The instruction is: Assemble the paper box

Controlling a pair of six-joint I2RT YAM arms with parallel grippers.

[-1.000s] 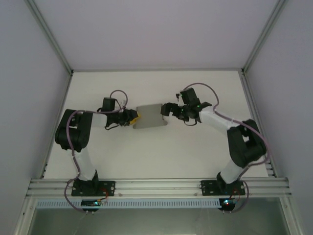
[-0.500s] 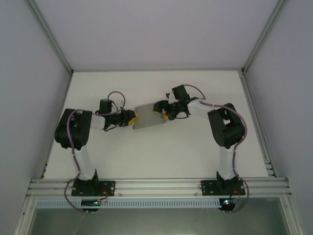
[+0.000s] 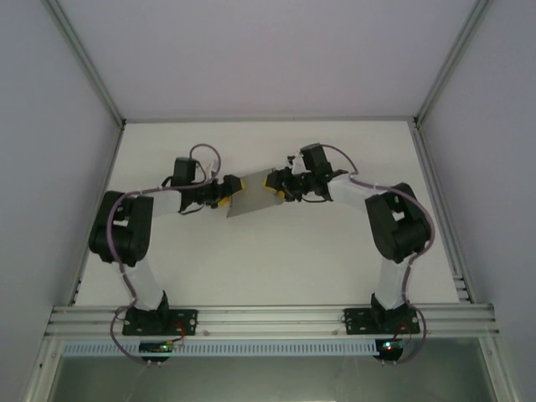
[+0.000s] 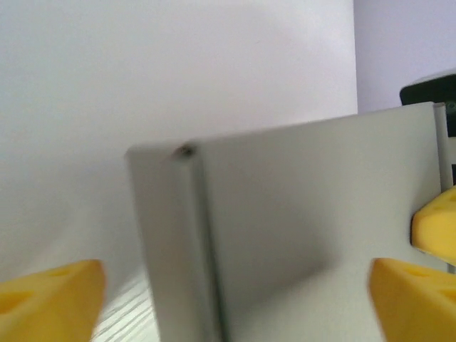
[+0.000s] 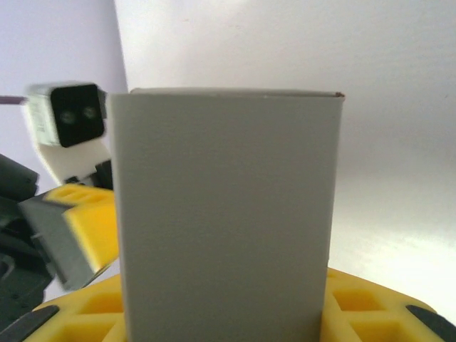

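my right gripper is clenched on the paper box. from overhead the box sits just above the middle of the frame. it is a flat grey piece, slanted so that its right end lies higher in the picture than its left. my two arms reach in toward it from either side over the white table, and i cannot tell whether the box touches the table.

in my right wrist view the box stands up through the centre of the frame as a plain grey panel with a straight top edge. its lower part is between my two yellow fingers at the bottom.

my left gripper is at the box's left end, released. in the left wrist view its yellow fingertips sit far apart in the lower corners. the box lies between and beyond them, with a crease running down near its left side. i cannot tell whether either fingertip touches it.
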